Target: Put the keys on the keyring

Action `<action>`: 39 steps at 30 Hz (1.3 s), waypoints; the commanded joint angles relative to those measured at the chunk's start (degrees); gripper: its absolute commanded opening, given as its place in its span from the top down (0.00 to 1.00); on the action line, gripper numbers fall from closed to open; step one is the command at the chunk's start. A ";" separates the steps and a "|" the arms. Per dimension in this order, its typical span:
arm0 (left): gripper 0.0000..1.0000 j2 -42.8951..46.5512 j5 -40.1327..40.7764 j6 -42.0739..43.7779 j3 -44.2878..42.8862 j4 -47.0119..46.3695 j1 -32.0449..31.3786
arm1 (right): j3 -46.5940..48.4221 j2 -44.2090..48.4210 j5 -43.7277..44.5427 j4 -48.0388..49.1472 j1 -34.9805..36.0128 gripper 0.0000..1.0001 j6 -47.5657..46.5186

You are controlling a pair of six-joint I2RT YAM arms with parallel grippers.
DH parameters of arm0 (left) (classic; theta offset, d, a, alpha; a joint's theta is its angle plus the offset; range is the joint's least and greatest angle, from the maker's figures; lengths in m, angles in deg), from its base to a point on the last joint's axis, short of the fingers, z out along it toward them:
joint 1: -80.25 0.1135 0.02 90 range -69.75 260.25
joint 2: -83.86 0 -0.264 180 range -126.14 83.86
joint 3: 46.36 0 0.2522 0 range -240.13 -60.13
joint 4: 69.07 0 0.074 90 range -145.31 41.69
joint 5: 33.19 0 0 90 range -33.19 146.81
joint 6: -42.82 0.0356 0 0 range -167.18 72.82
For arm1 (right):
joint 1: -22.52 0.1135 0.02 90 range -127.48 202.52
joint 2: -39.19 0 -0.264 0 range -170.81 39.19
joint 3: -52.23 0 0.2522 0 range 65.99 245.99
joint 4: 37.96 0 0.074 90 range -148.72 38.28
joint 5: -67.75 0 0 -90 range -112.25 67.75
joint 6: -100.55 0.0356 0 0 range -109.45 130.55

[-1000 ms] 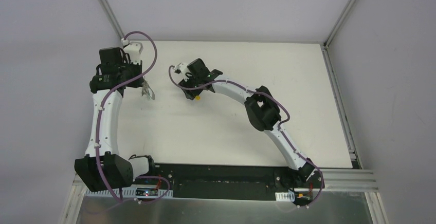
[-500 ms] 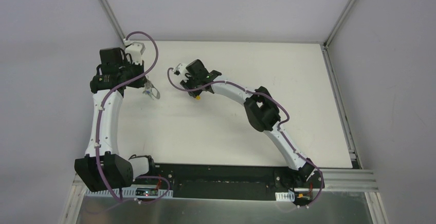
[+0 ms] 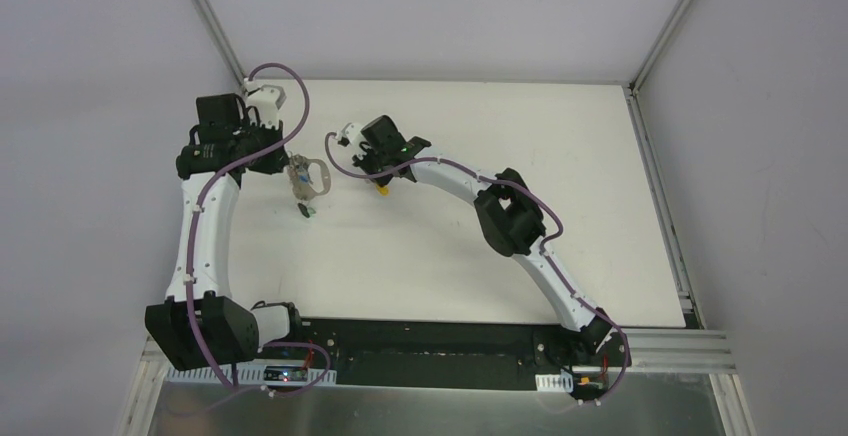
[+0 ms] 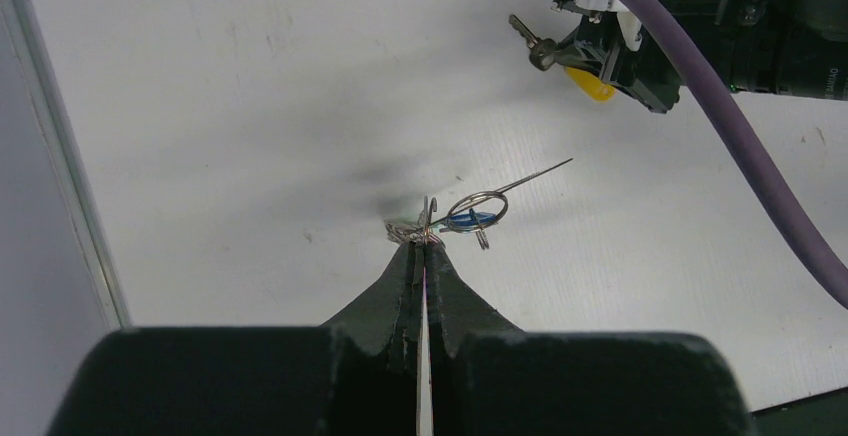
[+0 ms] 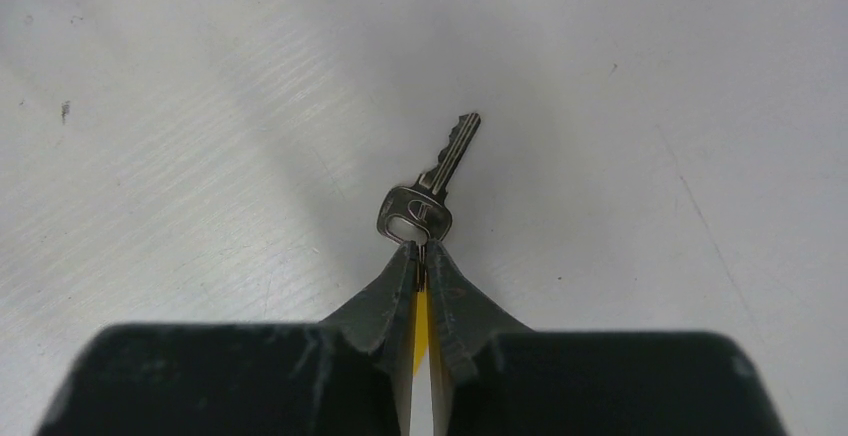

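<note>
My left gripper [image 4: 424, 244] is shut on the keyring [image 4: 478, 204], silver wire rings with a flat metal piece, seen edge-on, sticking out to the right. A blue key [image 4: 466, 221] hangs on it. From above, the keyring [image 3: 312, 178] hangs off the left gripper [image 3: 292, 167] over the table, with a small green key [image 3: 308, 212] dangling below. My right gripper [image 5: 420, 249] is shut on the head of a silver key [image 5: 432, 184], and its yellow part [image 5: 419, 324] shows between the fingers. This key [image 4: 531, 42] points to the back left, past the keyring, and is about a hand's width to its right.
The white table [image 3: 480, 246] is bounded by a metal rail on the left [image 4: 60, 156] and another on the right [image 3: 660, 196]. The right arm's purple cable [image 4: 740, 146] crosses the left wrist view. The arm bases stand on the black bar [image 3: 430, 341].
The left gripper has swung the keyring out to the right, so more of its loop and the green key now show from above. The right gripper has closed on the key and shifted slightly.
</note>
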 commanded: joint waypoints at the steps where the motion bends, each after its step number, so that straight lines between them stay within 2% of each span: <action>1: 1.00 -0.89 -2.66 0.95 -1.92 0.82 0.43 | -0.43 3.63 0.91 -0.27 0.56 0.94 -0.74; 5: 1.00 -1.72 -3.11 1.50 -2.71 1.32 0.47 | -1.95 6.14 0.97 -0.30 0.53 1.00 -0.91; 12: 1.00 -2.50 -6.67 1.89 -3.94 1.73 0.42 | -7.86 13.56 -0.76 -0.23 0.06 1.00 -0.45; 15: 1.00 -2.55 -7.95 1.97 -4.15 1.91 0.37 | -11.59 18.20 -4.80 -0.28 -1.02 1.00 -0.07; 18: 1.00 -2.44 -9.87 1.98 -4.15 2.01 -0.05 | -16.47 24.88 -13.78 -1.54 -3.14 1.00 -0.51; 20: 1.00 -2.15 -10.55 2.54 -4.00 2.29 -1.07 | -21.56 29.61 -19.47 -1.66 -5.01 1.00 -1.30; 24: 1.00 -1.03 -10.40 3.82 -2.77 2.13 -4.37 | -35.43 40.47 -23.89 -1.21 -6.90 1.00 -6.00; 26: 1.00 -0.46 -10.39 4.13 -2.01 1.68 -6.28 | -43.59 45.92 -25.46 -1.30 -7.30 1.00 -8.58; 30: 1.00 0.62 -9.80 4.50 -0.49 0.72 -11.54 | -54.08 54.61 -26.60 -3.82 -7.39 1.00 -12.15; 39: 1.00 1.22 -8.42 1.41 1.66 -2.40 -17.88 | -67.58 60.53 -23.55 -5.40 -7.44 1.00 -13.70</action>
